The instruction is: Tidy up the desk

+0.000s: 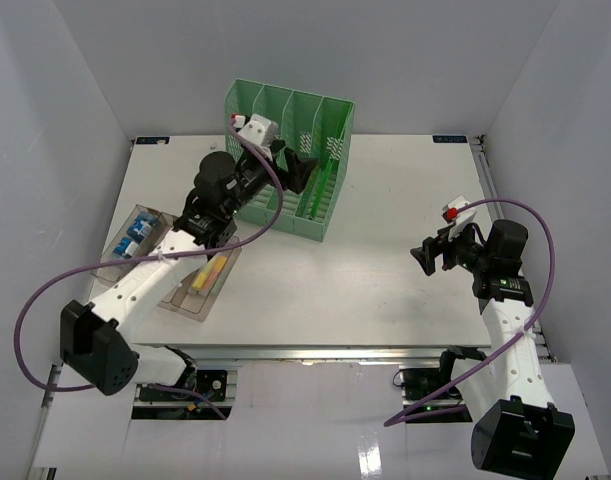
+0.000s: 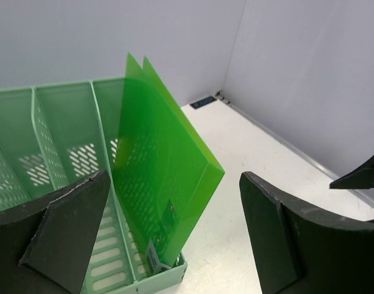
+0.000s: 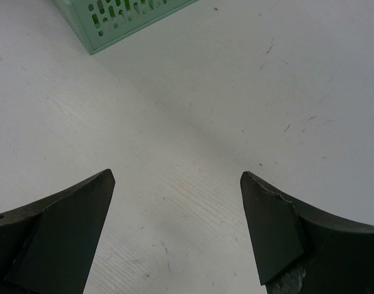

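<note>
Table [image 1: 385, 270]: long axis left-right, under both arms. Left pincer [image 1: 303, 172] apart, over rack [image 1: 247, 100], near green folder [image 2: 165, 171]. Right pincer [image 1: 428, 258] apart, low over table's right side.

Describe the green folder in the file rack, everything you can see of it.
The green folder is thin, glossy, translucent bright-green plastic. Two sheets show, slightly apart at the top, and the rack's slots show through them. It stands on edge in an end compartment of the mint-green file rack, leaning a little, with its top corner above the rack walls. A small grey fitting sits near its bottom edge; I cannot tell what it is. Only the rack touches it. The left tool is open in front of it, not touching it.
</note>
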### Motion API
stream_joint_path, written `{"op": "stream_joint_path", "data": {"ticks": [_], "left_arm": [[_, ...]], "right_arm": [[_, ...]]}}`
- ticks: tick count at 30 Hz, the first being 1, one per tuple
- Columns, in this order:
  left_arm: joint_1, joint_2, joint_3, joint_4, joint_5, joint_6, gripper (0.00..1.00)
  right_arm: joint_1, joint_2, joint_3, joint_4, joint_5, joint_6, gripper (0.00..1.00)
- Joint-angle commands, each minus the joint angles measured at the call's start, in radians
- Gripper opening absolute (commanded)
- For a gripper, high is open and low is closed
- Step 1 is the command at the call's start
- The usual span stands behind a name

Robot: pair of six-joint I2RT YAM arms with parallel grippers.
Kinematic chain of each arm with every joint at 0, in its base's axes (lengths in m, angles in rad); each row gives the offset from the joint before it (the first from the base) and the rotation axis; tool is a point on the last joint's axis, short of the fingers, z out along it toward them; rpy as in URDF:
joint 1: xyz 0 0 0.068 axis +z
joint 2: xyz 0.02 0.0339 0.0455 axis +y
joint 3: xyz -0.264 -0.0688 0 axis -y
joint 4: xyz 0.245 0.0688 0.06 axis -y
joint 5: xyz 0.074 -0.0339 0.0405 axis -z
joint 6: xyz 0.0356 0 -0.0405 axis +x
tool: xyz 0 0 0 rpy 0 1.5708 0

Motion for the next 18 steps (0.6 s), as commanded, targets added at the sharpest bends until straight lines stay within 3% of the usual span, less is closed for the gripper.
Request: {"op": "stream_joint_path", "data": {"ticks": [1,9,18], "left_arm": [[-0.002,-0.194,-0.079,-0.111,-0.014,0.006,0.98],[-0.002,-0.521,-0.367,-0.254,0.129,-0.096,0.98],[-0.002,-0.863,-0.673,-0.316,0.053,-0.149,0.98]], "right_arm": [[-0.006,0.005,-0.004,0.021,-0.05,-0.019,0.9],[-0.03,0.012,0.01,0.051,-0.023,0.096,0.9],[-0.037,-0.055,-0.01,0.057,0.164,0.207,0.9]]}}
